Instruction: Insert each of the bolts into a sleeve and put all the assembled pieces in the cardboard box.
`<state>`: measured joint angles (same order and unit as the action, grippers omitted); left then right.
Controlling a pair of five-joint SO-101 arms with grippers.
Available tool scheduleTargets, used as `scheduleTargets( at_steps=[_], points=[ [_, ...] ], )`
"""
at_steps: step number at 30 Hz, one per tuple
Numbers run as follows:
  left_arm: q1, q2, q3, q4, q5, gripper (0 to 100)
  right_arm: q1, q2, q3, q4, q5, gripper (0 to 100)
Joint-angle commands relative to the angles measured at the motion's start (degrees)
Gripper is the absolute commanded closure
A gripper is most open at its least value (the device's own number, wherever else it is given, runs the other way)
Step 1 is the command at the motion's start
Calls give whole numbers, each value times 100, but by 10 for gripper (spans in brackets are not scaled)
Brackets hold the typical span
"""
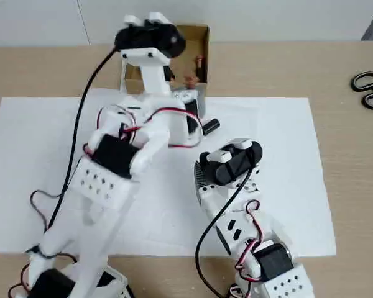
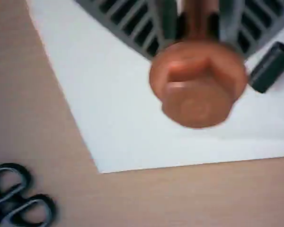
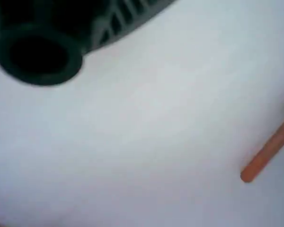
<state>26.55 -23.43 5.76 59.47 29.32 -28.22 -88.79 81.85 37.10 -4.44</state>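
Bolt (image 2: 199, 85) clamped in the left gripper (image 2: 195, 23), sleeve (image 3: 38, 56) held by the right gripper (image 3: 61, 23), not joined yet; cardboard box (image 1: 204, 37) looks partly filled.

The cardboard box (image 1: 202, 34) stands open at the far side of the bench (image 1: 298, 68), with orange pieces (image 1: 199, 63) inside. One orange bolt (image 2: 199, 85), hex flange head outward, is clamped by its shank in the left gripper (image 2: 194, 21), near a black sleeve (image 2: 270, 66) lying on the white paper (image 2: 132, 118). A second sleeve (image 3: 38, 54), bore open, sits in the right gripper (image 3: 71, 28); a second bolt (image 3: 270, 151) lies flat on the paper.
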Motion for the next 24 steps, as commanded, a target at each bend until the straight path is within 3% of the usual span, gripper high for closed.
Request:
scheduleTargets(
  at_steps=[1, 13, 24],
  points=[
    [141, -905, 154, -62, 18, 994, -31, -92, -18, -119, -53, 984],
    [176, -2110, 3415, -2884, -624, 994, -40, -92, -18, -145, -53, 983],
    [519, -2145, 3486, -2040, -651, 994, -558, -92, 0, -136, -18, 984]
  ],
)
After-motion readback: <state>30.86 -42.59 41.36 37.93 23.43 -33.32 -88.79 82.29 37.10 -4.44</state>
